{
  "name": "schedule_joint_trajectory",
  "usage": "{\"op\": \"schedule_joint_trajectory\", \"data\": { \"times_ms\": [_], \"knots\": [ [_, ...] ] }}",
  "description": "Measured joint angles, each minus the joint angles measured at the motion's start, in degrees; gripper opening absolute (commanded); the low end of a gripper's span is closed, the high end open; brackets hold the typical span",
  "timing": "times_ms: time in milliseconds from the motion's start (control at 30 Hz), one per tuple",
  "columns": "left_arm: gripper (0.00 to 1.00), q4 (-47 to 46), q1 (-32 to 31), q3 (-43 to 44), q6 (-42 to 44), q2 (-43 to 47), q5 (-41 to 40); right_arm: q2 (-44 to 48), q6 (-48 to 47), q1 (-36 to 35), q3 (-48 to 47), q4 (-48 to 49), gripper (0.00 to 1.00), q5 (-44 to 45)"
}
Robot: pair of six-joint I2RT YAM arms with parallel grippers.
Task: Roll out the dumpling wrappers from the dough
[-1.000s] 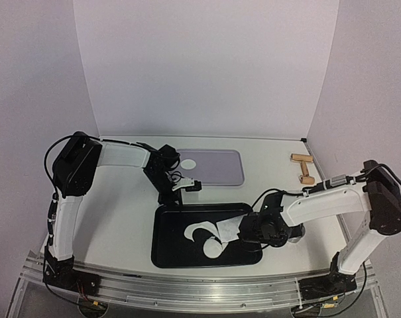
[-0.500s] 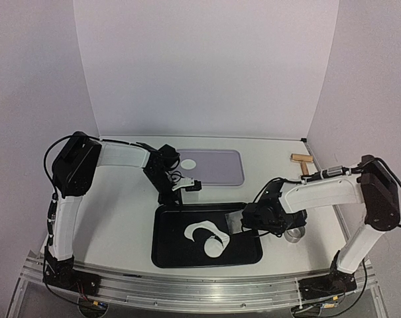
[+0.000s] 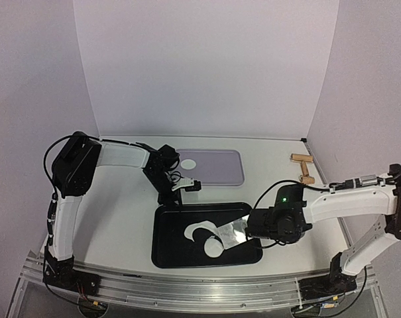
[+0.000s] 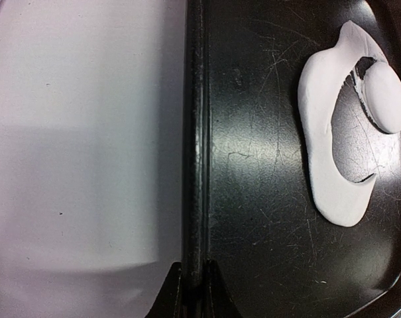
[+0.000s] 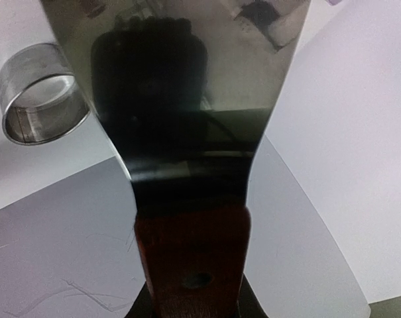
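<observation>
Scraper (image 3: pixel 231 232) back over tray (image 3: pixel 167 255) (white table (image 3: pixel 120 212), lilac walls (image 3: pixel 207 66)), right fingers (image 3: pixel 253 227) pinching it, left fingers (image 4: pixel 168 298) pinching tray rim.

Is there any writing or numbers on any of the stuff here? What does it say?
None: no words, numbers or labels show on the black tray, the scraper, the metal ring, the purple mat or the wooden roller. A green light glows on the right arm, but it carries no text.

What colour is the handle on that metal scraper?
The scraper handle is reddish-brown, like stained wood; the right wrist view shows it best.
</observation>
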State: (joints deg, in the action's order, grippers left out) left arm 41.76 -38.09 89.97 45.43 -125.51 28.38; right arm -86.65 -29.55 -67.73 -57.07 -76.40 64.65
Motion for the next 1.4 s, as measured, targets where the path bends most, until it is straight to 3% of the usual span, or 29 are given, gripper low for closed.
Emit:
{"op": "schedule_joint_trajectory", "data": {
  "times_ms": [567, 1400],
  "knots": [
    [0.00, 0.00, 0.00, 0.00, 0.00, 0.00, 0.04, -10.04, 8.58, 0.35, 1.74, 0.50, 0.00, -1.47],
    [0.00, -0.06, 0.08, -0.10, -0.52, 0.18, 0.01, -19.99, 12.08, 10.22, -6.49, 1.49, 0.00, 1.49]
  ]
}}
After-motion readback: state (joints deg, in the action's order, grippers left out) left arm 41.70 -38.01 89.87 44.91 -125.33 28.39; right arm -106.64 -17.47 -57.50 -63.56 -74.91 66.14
